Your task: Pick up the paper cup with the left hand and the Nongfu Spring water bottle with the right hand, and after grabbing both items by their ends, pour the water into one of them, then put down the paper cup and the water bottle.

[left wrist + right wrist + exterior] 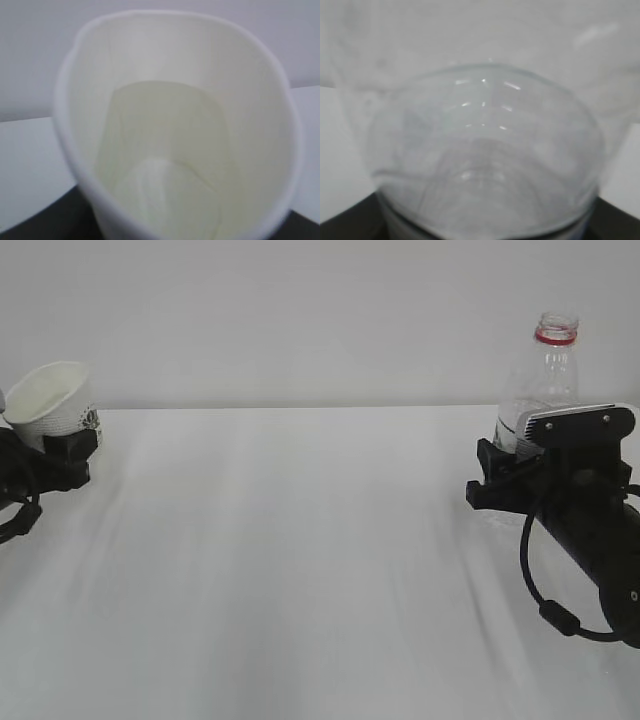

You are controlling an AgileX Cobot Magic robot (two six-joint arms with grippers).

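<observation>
The white paper cup is at the far left, tilted, with its dark logo near the jaws. My left gripper is shut on its lower part. In the left wrist view the cup fills the frame with its mouth toward the camera; a pale oval lies low inside, and I cannot tell whether that is water. At the right the clear, capless Nongfu Spring water bottle with its red neck ring stands upright, and my right gripper is shut around its lower body. The bottle is a blur in the right wrist view.
The white table stretches between the two arms under a plain white wall. The right arm's black body and cable hang over the table's right side.
</observation>
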